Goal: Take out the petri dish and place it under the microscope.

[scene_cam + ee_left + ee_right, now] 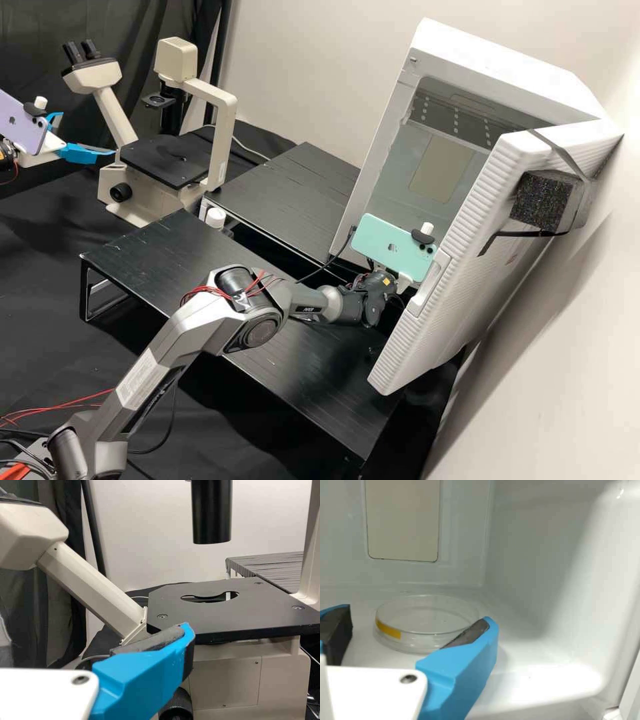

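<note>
A: High view, ten o'clock?
B: Left blue-fingered tool (87,141), spread, beside cream-and-black metal microscope (167,159); presumably leaves stage accessible.
A: Two?
B: Inside white plastic cabinet (510,70): right blue-fingered tool (417,625), spread, likely to clasp round clear petri dish (427,615).

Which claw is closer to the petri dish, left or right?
Right. The right claw is open close by the petri dish, inside the white cabinet. The left claw is well away, beside the microscope.
</note>
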### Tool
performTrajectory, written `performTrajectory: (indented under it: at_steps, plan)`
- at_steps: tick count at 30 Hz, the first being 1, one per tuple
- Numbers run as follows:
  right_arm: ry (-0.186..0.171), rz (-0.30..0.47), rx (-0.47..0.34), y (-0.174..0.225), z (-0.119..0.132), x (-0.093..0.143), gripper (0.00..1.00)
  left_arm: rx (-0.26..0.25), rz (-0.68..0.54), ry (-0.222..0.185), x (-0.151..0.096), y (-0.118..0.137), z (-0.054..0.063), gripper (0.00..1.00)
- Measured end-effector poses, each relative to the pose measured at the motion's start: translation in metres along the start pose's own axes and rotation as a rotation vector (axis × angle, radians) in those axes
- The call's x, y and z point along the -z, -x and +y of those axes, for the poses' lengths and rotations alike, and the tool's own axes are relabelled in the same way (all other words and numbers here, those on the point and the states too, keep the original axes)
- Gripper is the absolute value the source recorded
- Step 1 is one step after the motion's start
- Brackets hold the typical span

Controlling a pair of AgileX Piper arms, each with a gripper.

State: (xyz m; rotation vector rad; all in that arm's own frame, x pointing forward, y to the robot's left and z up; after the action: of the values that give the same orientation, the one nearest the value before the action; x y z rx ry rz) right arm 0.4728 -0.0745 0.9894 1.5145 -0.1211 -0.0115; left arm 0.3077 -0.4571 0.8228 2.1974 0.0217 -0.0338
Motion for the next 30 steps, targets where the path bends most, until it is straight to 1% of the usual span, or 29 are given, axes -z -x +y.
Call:
performTrajectory:
  at_steps: [30]
  plan:
    - [-0.005, 0.004, 0.000, -0.0043, -0.0016, -0.0008, 0.00, 0.000, 0.000, 0.000, 0.0000, 0.0000, 0.0000, 1.00]
